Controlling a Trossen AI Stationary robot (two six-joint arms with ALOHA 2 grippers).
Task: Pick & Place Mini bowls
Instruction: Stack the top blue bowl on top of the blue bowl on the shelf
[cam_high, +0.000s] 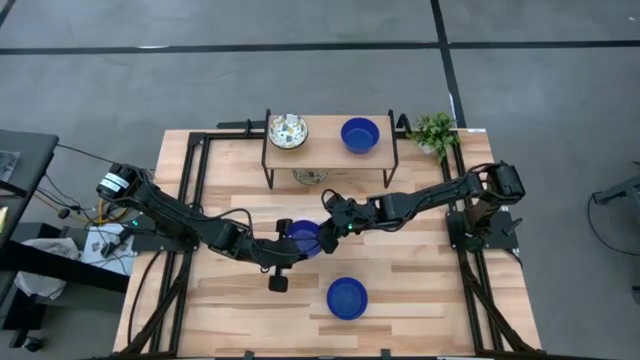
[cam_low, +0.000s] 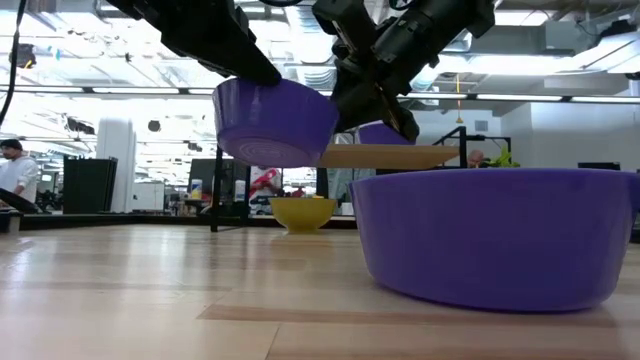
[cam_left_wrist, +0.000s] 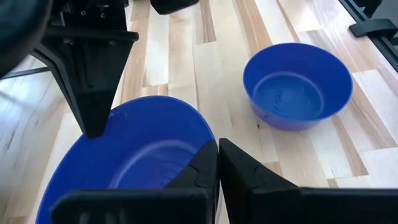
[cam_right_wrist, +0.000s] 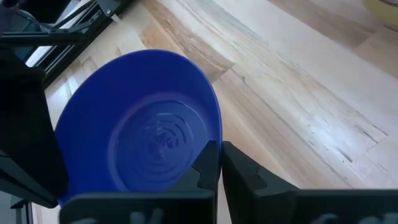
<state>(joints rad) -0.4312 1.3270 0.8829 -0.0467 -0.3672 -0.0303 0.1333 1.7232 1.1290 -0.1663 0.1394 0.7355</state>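
A cobalt blue mini bowl (cam_high: 304, 237) hangs above the table's middle, and both grippers are shut on it. My left gripper (cam_high: 292, 246) comes at it from the left and my right gripper (cam_high: 323, 231) from the right. A second blue bowl (cam_high: 347, 298) rests on its base near the table's near edge. On the wooden shelf (cam_high: 325, 150) at the far side stand a floral bowl (cam_high: 288, 131) and another blue bowl (cam_high: 360, 135). A further floral bowl (cam_high: 310, 177) sits under the shelf. My left gripper pinches the bowl's rim (cam_left_wrist: 207, 138) on its left side, one finger inside the wall and one outside. It comes slanting down from the table's left. The bowl (cam_low: 275, 122) hangs clear of the table, slightly tilted. My right gripper pinches the opposite rim (cam_right_wrist: 215, 132), one finger inside the bowl and one outside, slanting down from the table's right. Its fingers (cam_left_wrist: 93, 93) show on the bowl's rim in the left wrist view.
A small green potted plant (cam_high: 435, 132) stands at the far right corner beside the shelf. Black frame rails (cam_high: 195, 190) run along the table's left and right sides. Bare wood lies at the near left and near right of the lower blue bowl (cam_low: 490, 235).
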